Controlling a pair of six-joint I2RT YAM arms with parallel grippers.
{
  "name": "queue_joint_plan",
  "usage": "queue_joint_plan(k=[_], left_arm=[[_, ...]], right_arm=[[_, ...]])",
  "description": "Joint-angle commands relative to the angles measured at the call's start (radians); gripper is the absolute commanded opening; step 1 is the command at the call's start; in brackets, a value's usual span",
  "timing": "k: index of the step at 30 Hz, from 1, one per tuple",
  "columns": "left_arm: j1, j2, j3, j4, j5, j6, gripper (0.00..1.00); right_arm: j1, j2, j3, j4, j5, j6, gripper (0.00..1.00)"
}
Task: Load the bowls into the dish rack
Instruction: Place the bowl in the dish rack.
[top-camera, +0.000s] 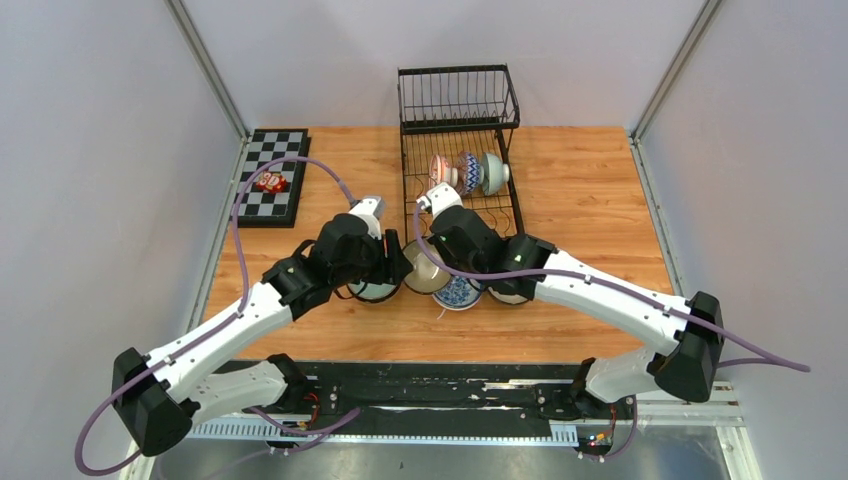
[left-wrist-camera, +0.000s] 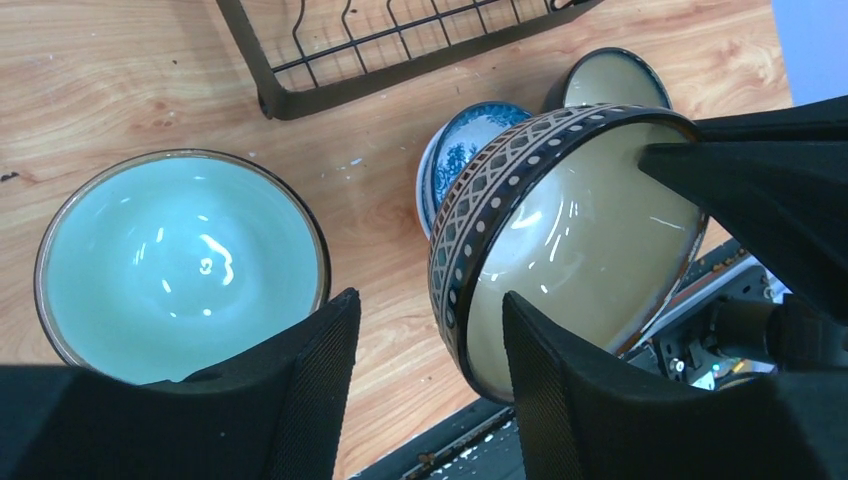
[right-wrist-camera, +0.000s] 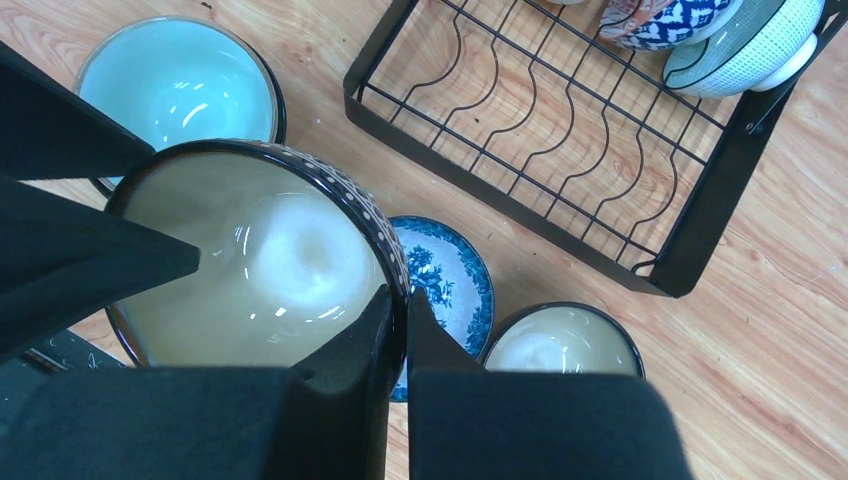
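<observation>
The right gripper (right-wrist-camera: 397, 330) is pinching the dark rim of the cream bowl (right-wrist-camera: 260, 260), jaws together on it, holding it tilted above the worktop (right-wrist-camera: 780, 330). The left gripper (left-wrist-camera: 425, 390) is closing its parted jaws, straddling another part of that rim without clamping it. This is looking like a handover: the left should be seating squarely on the rim before the right lets go, keeping the bowl off the pale green bowl (left-wrist-camera: 185, 260) and blue-patterned bowl (right-wrist-camera: 445, 275) below. The dish rack (right-wrist-camera: 690, 255) is sitting just beyond, three bowls (top-camera: 470, 172) already slotted. Both arms are reaching forward and inward, wrists meeting mid-worktop, elbows splayed out
</observation>
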Motion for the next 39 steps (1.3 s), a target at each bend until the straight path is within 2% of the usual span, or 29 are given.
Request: queue_joint_plan(k=[1,5,10,15,20,24,30,33,35,39], left_arm=[[-0.013,0.017,0.004,0.033,-0.023,-0.001,0.54],[-0.019,0.022,0.006,0.037,-0.018,-0.003,0.42],[-0.023,0.026,0.009,0.039,-0.004,-0.001,0.24],[-0.025,0.033,0.006,0.045,0.004,0.0,0.0],[-0.026,0.021,-0.005,0.065,0.0,0.001,0.0],[-0.026,-0.002,-0.012,0.08,-0.006,-0.001,0.0],[-0.025,-0.023,-0.021,0.112,-0.003,0.013,0.0],[-0.021,-0.034,-0.026,0.128,0.006,0.019,0.0],[-0.008,-0.037,-0.03,0.139,0.033,0.019,0.0],[0.053,-0.057,-0.072,0.203,0.14,-0.003,0.0]], right_arm=[[0.023,0.011,0.063,0.003,0.048,-0.008,0.03],[0.034,0.025,0.08,-0.005,0.065,-0.01,0.03],[0.044,0.039,0.094,-0.009,0.08,-0.012,0.03],[0.049,0.041,0.103,-0.009,0.076,-0.013,0.03],[0.05,0.03,0.107,-0.01,0.057,-0.016,0.05],[0.05,-0.005,0.08,0.001,0.054,-0.007,0.28],[0.048,-0.066,0.04,0.015,0.035,-0.001,0.42],[0.041,-0.117,0.004,0.034,0.004,0.009,0.55],[0.034,-0.162,-0.031,0.068,-0.029,0.016,0.64],[0.012,-0.256,-0.11,0.143,-0.133,0.028,0.74]])
